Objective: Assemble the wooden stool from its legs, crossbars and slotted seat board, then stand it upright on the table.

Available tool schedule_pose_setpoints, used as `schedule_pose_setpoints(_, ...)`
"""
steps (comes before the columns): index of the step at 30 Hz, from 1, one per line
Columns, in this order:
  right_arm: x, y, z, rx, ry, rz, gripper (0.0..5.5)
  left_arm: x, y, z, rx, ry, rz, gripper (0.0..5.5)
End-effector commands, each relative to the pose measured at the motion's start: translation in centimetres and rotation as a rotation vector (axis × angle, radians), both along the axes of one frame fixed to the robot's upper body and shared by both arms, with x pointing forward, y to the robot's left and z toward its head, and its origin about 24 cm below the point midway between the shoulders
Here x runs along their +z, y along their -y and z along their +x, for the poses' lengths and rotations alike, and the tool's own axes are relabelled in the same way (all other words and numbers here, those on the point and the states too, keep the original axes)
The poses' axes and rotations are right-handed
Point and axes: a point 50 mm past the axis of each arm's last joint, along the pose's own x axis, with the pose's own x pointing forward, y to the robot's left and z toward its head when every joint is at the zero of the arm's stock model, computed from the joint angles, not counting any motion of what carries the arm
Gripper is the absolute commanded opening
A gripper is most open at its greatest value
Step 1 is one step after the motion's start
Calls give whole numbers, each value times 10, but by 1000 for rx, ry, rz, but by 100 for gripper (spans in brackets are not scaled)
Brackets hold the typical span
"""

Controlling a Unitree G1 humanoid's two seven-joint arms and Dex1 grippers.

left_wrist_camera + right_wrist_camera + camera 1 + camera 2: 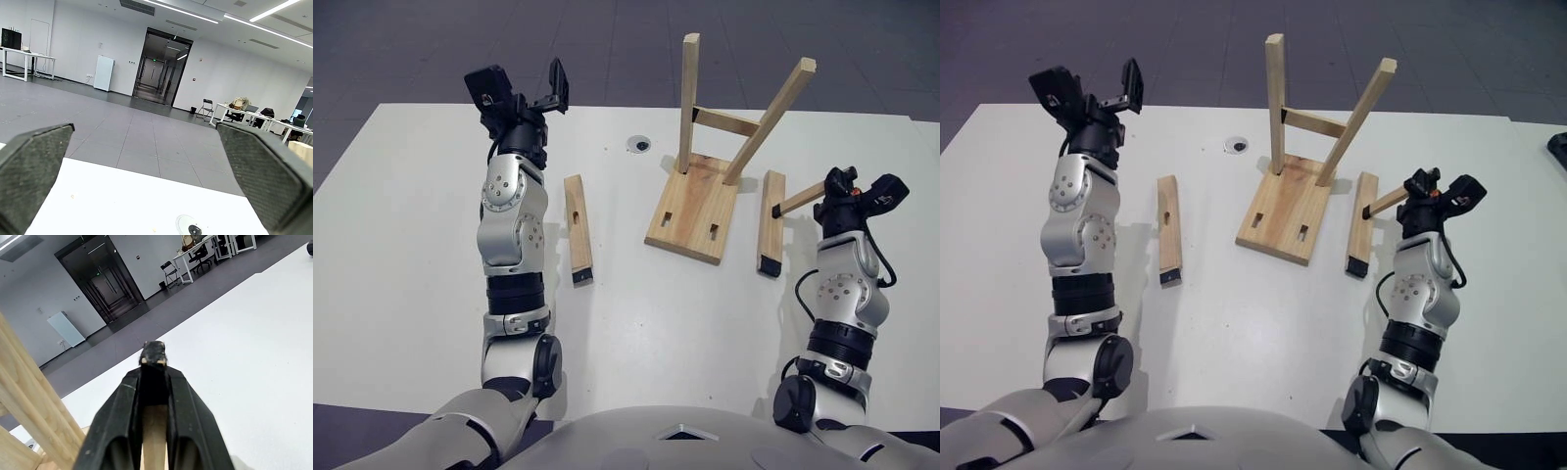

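Right gripper [835,186], mid-right, clamped a crossbar [800,199]; left gripper [523,86], upper left, gaped wide. Seat board [690,211] lay centre, two upright legs [688,103] seated. A misaligned crossbar could jam or topple them.

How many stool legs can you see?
4. One leg and a second leg stand in the seat board; a third leg lies on the table left of the board, a fourth leg right of it.
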Motion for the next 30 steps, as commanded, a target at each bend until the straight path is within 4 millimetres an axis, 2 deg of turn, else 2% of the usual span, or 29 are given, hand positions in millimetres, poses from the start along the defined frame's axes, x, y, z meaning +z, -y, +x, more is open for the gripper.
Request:
schedule_pose_setpoints(1, -12, -4, -2, -8, -73, -15, 41, 4, 1, -1, -5, 13, 13, 540)
schedule_pose_setpoints(8, -26, -27, -6, 56, -142, -117, 41, 15, 1, -4, 9, 43, 10, 540)
schedule_pose_setpoints(15, -65, -52, -32, 147, -261, -187, 41, 20, 0, -6, 23, 54, 10, 540)
schedule_pose_setpoints(19, -91, -65, -47, 266, -392, -303, 41, 22, -1, -7, 35, 59, 10, 540)
schedule_pose_setpoints(23, -115, -67, -62, 353, -545, -349, 41, 25, -3, -8, 47, 70, 6, 540)
schedule_pose_setpoints(26, -119, -62, -72, 358, -598, -330, 41, 29, -4, -10, 55, 80, 5, 540)
schedule_pose_setpoints(30, -110, -57, -67, 327, -577, -316, 41, 36, -5, -11, 65, 103, -2, 540)
